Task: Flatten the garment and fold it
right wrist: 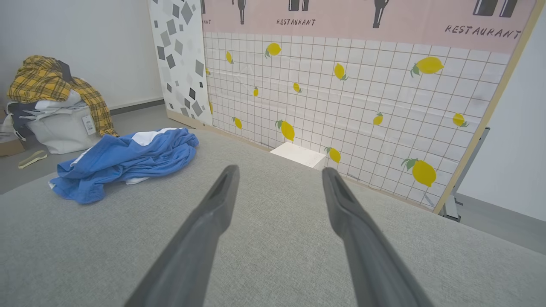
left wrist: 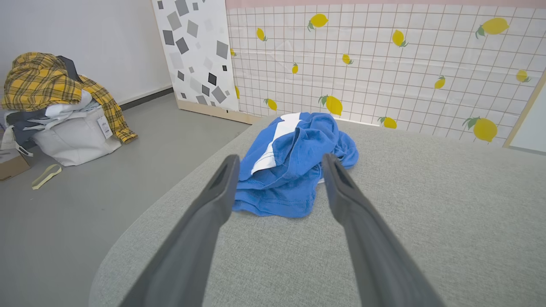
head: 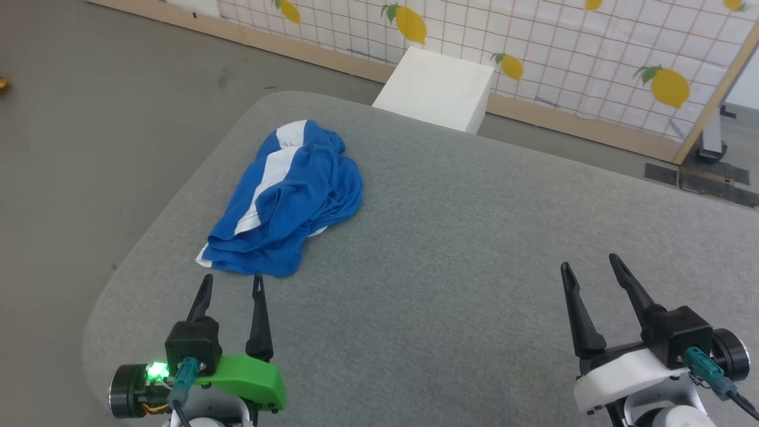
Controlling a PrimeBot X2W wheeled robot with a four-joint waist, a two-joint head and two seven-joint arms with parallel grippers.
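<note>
A heap of other clothes, yellow plaid on top, is seen on the floor at far left in the left wrist view, off the work surface. The left gripper is held well above the grey padded table, fingers spread apart with nothing between them. Its tips are aimed at the near hem and are still well above it. The garment is found left of centre on the table, near the left edge. It is bunched into a crumpled mound, with white stripe panels showing on top. A white box is seen beyond the far table edge. The right gripper is held well apart from the cloth, fingers likewise parted and empty.

The step is judged to be the very start: no grasp has been made and flattening is not yet begun. For the next move, the near hem would need to be pinched by the left gripper. The right gripper would have to be brought across to a second edge so the cloth can be drawn out flat. Several layers may get caught together.

Garment type, neckline and sleeves cannot be told. Lower layers are hidden in the folds. A white scrap at the mound's right edge cannot be identified. Both arms are cut off at the bottom of the head view.
</note>
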